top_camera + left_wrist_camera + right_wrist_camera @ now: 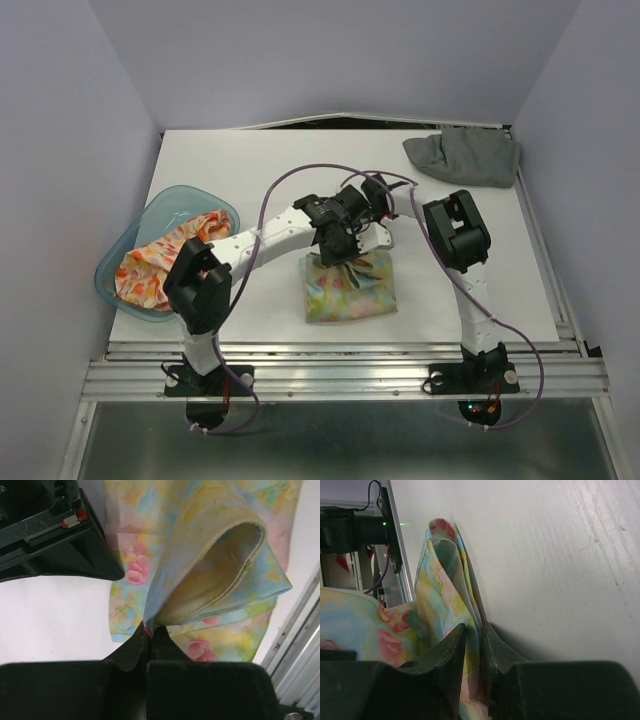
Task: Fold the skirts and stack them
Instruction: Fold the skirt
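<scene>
Left gripper: clenched on the pastel floral skirt at its edge.
Right gripper: pinched a raised fold of the same skirt.
Arms: both bent inward, wrists met over table centre.
Pastel floral skirt: centre, toward 6 o'clock.
Grey skirt: 1 o'clock.
Orange-flowered skirt: in blue basin, 9 o'clock.

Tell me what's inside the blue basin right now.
A bunched white skirt with orange-red flowers fills most of the basin. The left arm covers the basin's near right corner, and the cloth hides the bottom, so anything beneath can't be seen.
</scene>
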You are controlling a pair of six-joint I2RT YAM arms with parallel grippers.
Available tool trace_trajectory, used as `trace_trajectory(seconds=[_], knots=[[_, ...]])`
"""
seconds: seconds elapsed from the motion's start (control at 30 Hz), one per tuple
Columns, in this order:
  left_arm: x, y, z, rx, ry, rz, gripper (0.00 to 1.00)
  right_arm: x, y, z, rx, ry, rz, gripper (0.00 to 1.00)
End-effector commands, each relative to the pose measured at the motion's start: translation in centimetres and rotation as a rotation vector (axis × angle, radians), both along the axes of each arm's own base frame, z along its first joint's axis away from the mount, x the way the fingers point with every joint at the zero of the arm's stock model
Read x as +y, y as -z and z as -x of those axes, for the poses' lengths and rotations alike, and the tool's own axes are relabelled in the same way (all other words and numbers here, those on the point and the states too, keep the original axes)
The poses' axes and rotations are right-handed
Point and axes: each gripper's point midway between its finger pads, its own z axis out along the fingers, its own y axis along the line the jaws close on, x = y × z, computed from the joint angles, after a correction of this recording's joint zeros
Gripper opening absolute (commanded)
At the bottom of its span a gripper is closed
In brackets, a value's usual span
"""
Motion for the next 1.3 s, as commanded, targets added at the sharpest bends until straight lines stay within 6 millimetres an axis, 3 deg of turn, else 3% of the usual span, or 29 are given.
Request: trace_trajectory(seconds=[0.0, 0.2, 0.3, 0.33, 0.37, 0.43, 0.47, 0.5, 0.53, 0.57, 0.67, 0.7, 0.77, 0.8, 0.83, 0.87, 0.9, 1.03, 1.07, 1.13, 1.17, 1.2, 1.23, 1.27], knots=[[-1.2, -0.6, -2.9, -0.094, 0.03, 0.034, 0.0, -0.3, -0.4, 0.6, -0.03, -0.021, 0.015, 0.26], [-1.9, 0.9, -5.3, -0.122, 0.016, 0.048, 0.0, 0.1, -0.5, 0.9, -0.021, -0.032, 0.007, 0.27], [-2.2, 0.8, -5.8, -0.141, 0.02, 0.061, 0.19, 0.2, -0.4, 0.7, -0.021, -0.031, 0.007, 0.27], [-2.2, 0.7, -6.0, -0.146, 0.02, 0.061, 0.34, 0.2, -0.5, 0.6, -0.025, -0.03, 0.006, 0.28], [-2.1, 0.6, -6.0, -0.152, 0.018, 0.056, 0.39, 0.3, -0.5, 0.4, -0.028, -0.028, 0.008, 0.29], [-1.6, -0.2, -6.4, -0.16, -0.011, 0.066, 0.7, 0.5, -0.9, -0.6, -0.059, -0.021, 0.017, 0.32], [-1.4, -1.5, -6.5, -0.168, -0.023, 0.09, 0.73, 0.7, -1.1, -1.0, -0.07, -0.018, 0.018, 0.33], [-1.4, -2.6, -6.6, -0.174, -0.035, 0.112, 0.85, 0.8, -1.4, -1.5, -0.092, -0.011, 0.027, 0.35], [-0.9, -3.4, -6.6, -0.167, -0.064, 0.133, 0.88, 1.3, -2.5, -2.8, -0.129, 0.002, 0.023, 0.42], [-0.6, -4.5, -6.7, -0.185, -0.071, 0.151, 0.89, 1.1, -2.2, -2.9, -0.125, 0.011, 0.042, 0.45], [0.9, -8.9, -5.9, -0.237, -0.146, 0.256, 0.91, 1.0, -6.4, -8.4, -0.262, 0.11, 0.038, 0.59], [1.6, -8.2, -5.2, -0.219, -0.163, 0.253, 0.91, 0.7, -7.5, -9.9, -0.293, 0.142, 0.04, 0.61], [1.9, -8.5, -4.4, -0.211, -0.187, 0.308, 0.88, -0.2, -10.0, -12.6, -0.338, 0.215, 0.037, 0.67], [2.3, -9.4, -3.7, -0.221, -0.194, 0.345, 0.87, -1.6, -11.4, -14.3, -0.37, 0.265, 0.037, 0.69], [2.5, -8.1, -3.1, -0.19, -0.225, 0.36, 0.84, -2.0, -13.7, -15.6, -0.401, 0.306, 0.021, 0.72], [2.3, -8.4, -2.3, -0.169, -0.226, 0.401, 0.84, -2.9, -14.8, -16.3, -0.415, 0.339, 0.022, 0.73], [2.7, -7.0, -1.6, -0.116, -0.262, 0.403, 0.83, -4.5, -16.0, -16.8, -0.435, 0.388, 0.045, 0.75], [1.8, -4.6, -0.3, 0.038, -0.295, 0.461, 0.81, -7.3, -15.9, -13.9, -0.339, 0.462, 0.107, 0.82], [0.8, -4.1, 0.3, 0.113, -0.303, 0.496, 0.79, -7.9, -14.6, -11.1, -0.265, 0.464, 0.14, 0.84], [-0.2, -3.9, 0.9, 0.172, -0.292, 0.533, 0.75, -9.2, -13.0, -8.4, -0.195, 0.491, 0.191, 0.86], [-1.1, -4.4, 0.8, 0.194, -0.302, 0.577, 0.73, -9.6, -13.7, -6.8, -0.183, 0.515, 0.198, 0.89], [-1.9, -4.3, 1.2, 0.235, -0.287, 0.6, 0.72, -10.3, -10.7, -4.1, -0.103, 0.514, 0.242, 0.92], [-2.7, -4.6, 1.0, 0.238, -0.282, 0.629, 0.7, -11.0, -11.0, -3.1, -0.093, 0.548, 0.248, 0.94], [-3.0, -4.4, 0.8, 0.251, -0.293, 0.64, 0.69, -11.6, -9.2, -2.2, -0.05, 0.562, 0.281, 0.95]])
